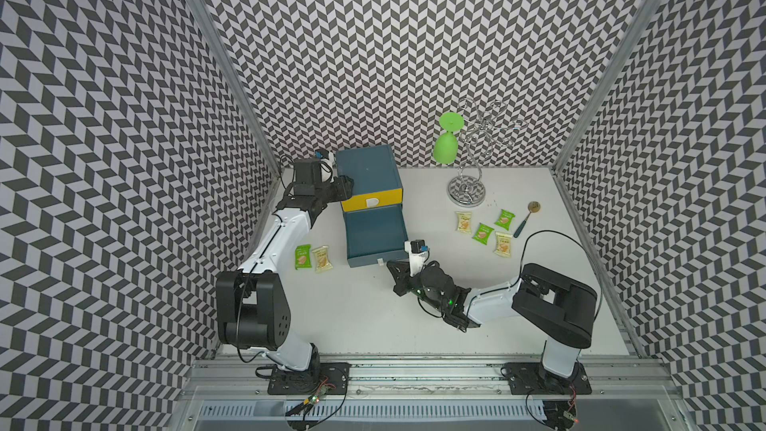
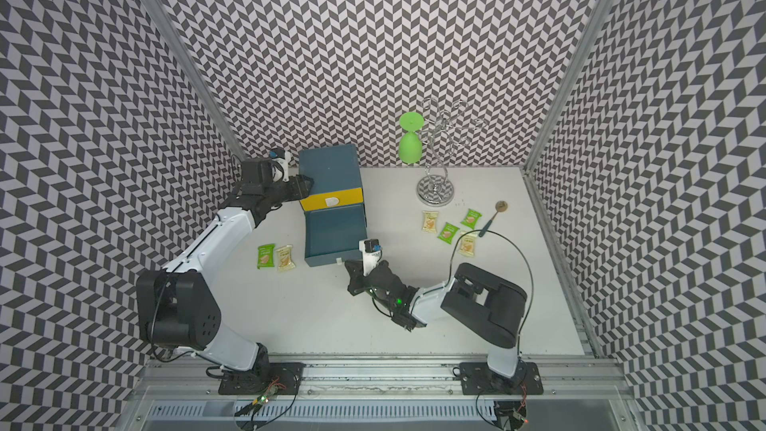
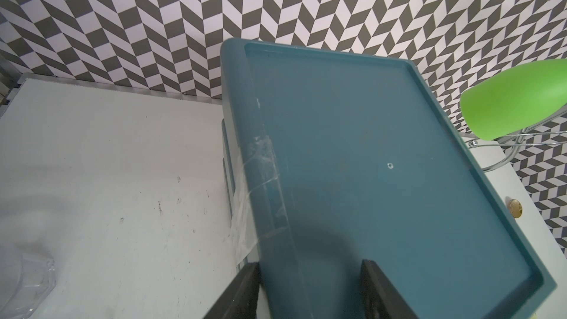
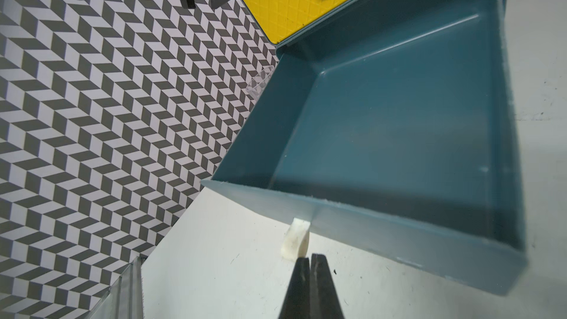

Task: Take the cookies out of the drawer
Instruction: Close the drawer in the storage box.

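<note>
The teal drawer (image 1: 375,234) (image 4: 399,118) stands pulled out of the teal cabinet (image 1: 364,172) (image 3: 368,148), and its floor is bare. The cookies lie on the table. A green packet (image 1: 303,257) and a cream packet (image 1: 322,259) are left of the drawer. Several more, such as a green one (image 1: 483,233) and a cream one (image 1: 463,221), lie to its right. My left gripper (image 1: 346,184) (image 3: 310,266) is open, its jaws straddling the cabinet's top left edge. My right gripper (image 1: 391,266) (image 4: 310,257) is shut and empty, just in front of the drawer's white handle (image 4: 296,237).
A yellow upper drawer front (image 1: 371,203) is closed above the open drawer. A metal rack (image 1: 466,192) holding an upturned green goblet (image 1: 447,140) stands at the back right. A spoon (image 1: 524,219) lies beside the right-hand packets. Patterned walls enclose three sides.
</note>
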You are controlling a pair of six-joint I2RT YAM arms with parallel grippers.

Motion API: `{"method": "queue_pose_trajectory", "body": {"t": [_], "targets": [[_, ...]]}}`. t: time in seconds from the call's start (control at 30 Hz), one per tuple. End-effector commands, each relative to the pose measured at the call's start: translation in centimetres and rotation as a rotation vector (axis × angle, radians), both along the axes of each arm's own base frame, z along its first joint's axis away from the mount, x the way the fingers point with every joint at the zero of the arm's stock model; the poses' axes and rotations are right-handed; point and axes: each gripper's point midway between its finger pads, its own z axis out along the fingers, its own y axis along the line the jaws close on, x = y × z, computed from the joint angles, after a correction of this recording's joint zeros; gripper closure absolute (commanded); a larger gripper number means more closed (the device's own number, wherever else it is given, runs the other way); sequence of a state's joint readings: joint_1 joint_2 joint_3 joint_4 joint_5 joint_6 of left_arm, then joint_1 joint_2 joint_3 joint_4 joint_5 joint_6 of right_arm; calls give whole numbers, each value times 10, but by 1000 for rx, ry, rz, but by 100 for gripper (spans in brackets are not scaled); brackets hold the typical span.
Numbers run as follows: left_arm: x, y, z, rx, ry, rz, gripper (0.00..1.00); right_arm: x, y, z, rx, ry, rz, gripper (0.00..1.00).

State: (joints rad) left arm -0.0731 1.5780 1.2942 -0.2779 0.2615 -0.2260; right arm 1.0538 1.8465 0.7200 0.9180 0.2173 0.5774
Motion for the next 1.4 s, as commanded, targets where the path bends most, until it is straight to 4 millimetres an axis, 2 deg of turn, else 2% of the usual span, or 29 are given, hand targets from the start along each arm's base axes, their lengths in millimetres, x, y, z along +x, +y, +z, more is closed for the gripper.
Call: {"method": "queue_pose_trajectory", "body": {"t": [0.0, 0.33, 1.07, 1.2, 1.37], "targets": [[-22, -20, -43, -17, 162, -88, 44, 21, 5, 27, 93, -52, -54, 100], [-22, -23, -48, -22, 178, -107, 44, 58, 9, 33, 150, -70, -90, 100], [-24, -37, -62, -50, 209, -178, 47, 142, 35, 17, 209, -45, -121, 100], [-25, -38, -62, -53, 208, -188, 48, 153, 40, 17, 200, -44, -115, 100], [-26, -42, -62, -66, 207, -208, 49, 157, 41, 14, 208, -33, -117, 100]]}}
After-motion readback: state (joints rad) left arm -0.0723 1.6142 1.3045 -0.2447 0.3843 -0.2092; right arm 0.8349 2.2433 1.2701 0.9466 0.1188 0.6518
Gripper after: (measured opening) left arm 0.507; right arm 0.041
